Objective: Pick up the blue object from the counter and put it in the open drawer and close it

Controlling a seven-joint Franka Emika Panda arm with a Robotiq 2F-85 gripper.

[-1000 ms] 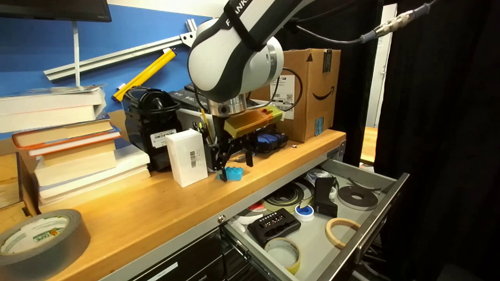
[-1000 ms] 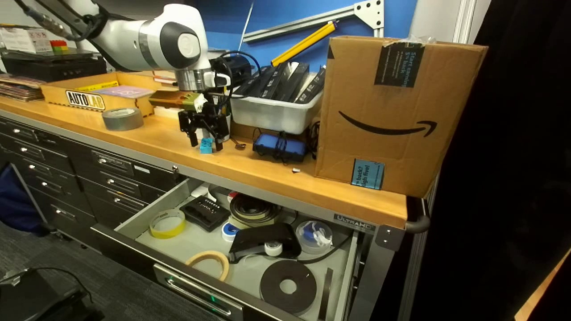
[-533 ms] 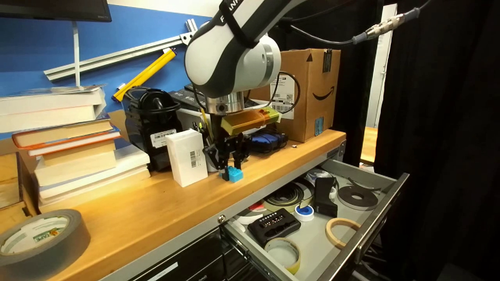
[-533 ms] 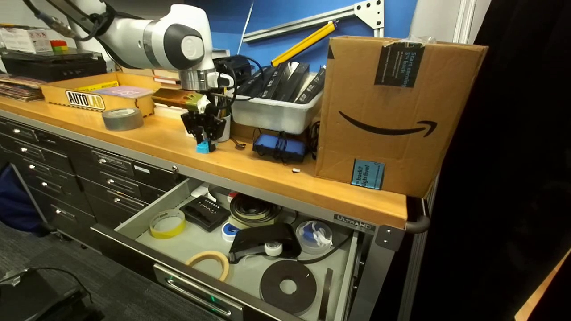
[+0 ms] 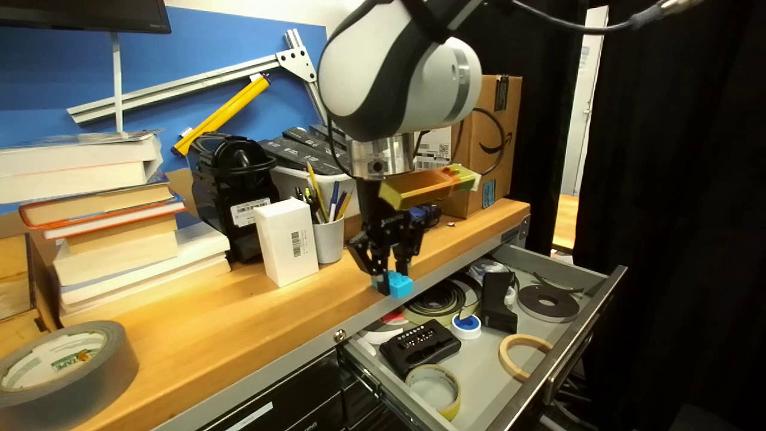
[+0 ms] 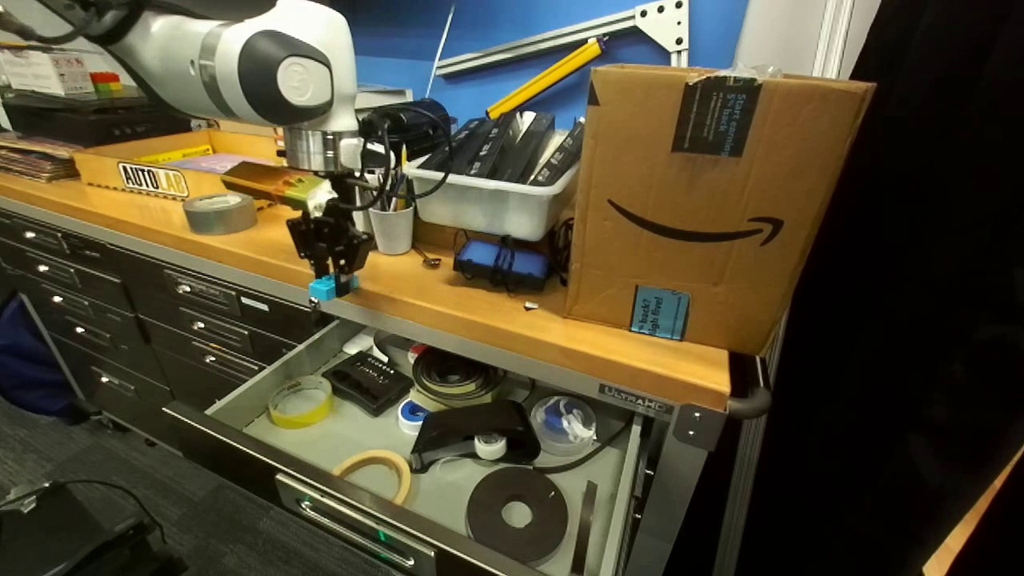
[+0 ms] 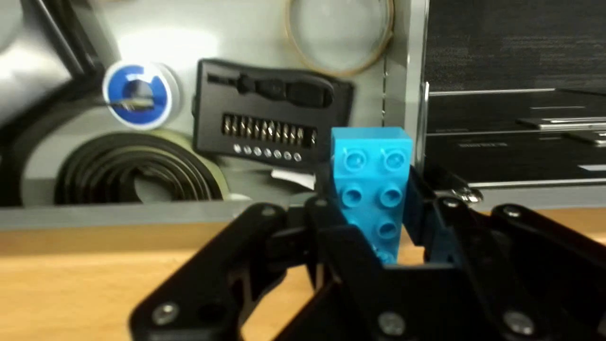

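Blue studded toy brick (image 7: 371,184): pick-up looked done; it was held at the front edge of the wooden counter (image 5: 227,335), probably lifted, though no clear gap showed beneath.
Drawer (image 6: 344,436): pulled out, with the brick not yet inside; carrying outward, lowering and letting go were left.
Drawer handle (image 6: 356,539): had nothing touching it; pushing the drawer closed looked to be the final step to come.
Black screwdriver-bit case (image 7: 270,113): lay in the drawer close to the likely way down, so the bare drawer floor beyond it seemed the better landing place.
Robotiq gripper (image 5: 393,276): clamped on the brick, a finger (image 7: 338,237) against each long side, studs turned up toward the wrist.
Brick within the grip: its middle sat between the fingers, not below them; one end jutted past them toward the drawer in the wrist view, and a sliver of the other end showed behind a finger in both exterior views.
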